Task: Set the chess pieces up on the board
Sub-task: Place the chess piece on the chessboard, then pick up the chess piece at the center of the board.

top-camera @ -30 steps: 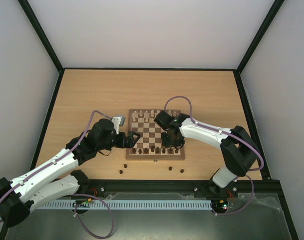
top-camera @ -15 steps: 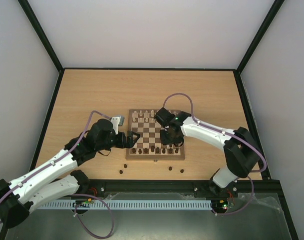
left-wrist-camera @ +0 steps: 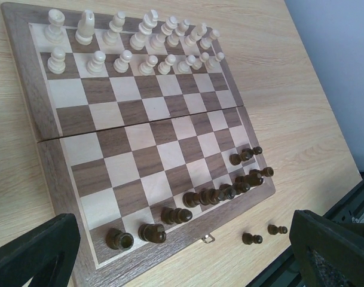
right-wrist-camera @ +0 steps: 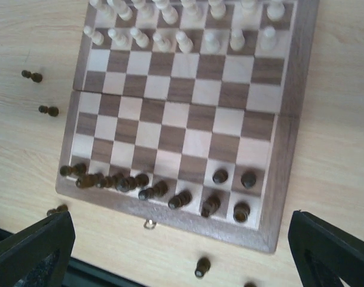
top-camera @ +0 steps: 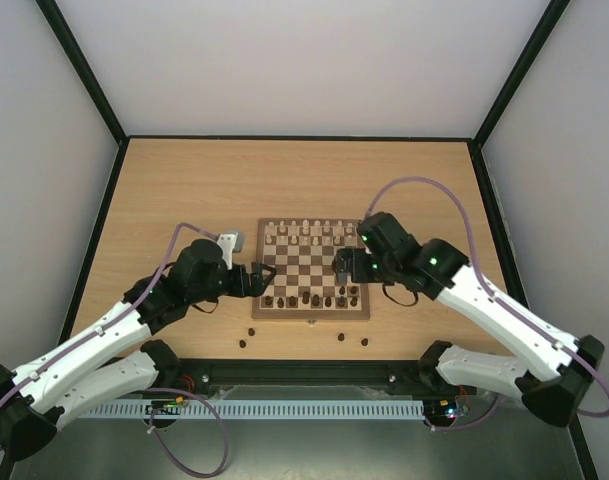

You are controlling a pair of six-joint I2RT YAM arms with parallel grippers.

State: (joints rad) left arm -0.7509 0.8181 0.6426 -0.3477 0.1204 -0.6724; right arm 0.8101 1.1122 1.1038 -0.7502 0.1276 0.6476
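The board (top-camera: 310, 262) lies between both arms. Cream chess pieces (left-wrist-camera: 131, 57) fill its two far rows. Dark chess pieces (left-wrist-camera: 208, 196) stand along the near row, and two dark pawns (right-wrist-camera: 220, 176) stand one row in at the right end. My left gripper (top-camera: 263, 281) hovers open over the board's near-left corner, holding nothing; its fingers (left-wrist-camera: 32, 251) frame the near edge. My right gripper (top-camera: 345, 266) hangs open above the board's near-right part, empty, with its fingers (right-wrist-camera: 334, 248) wide apart.
Loose dark pieces lie on the table in front of the board: two at the left (top-camera: 247, 337), two at the right (top-camera: 352, 339). A metal clasp (left-wrist-camera: 208, 238) sits on the board's near rim. Black frame rails border the table.
My right gripper has opened wide and lifted off the board's near-right squares, and the right arm's elbow has swung out to the right. The left arm has barely shifted.
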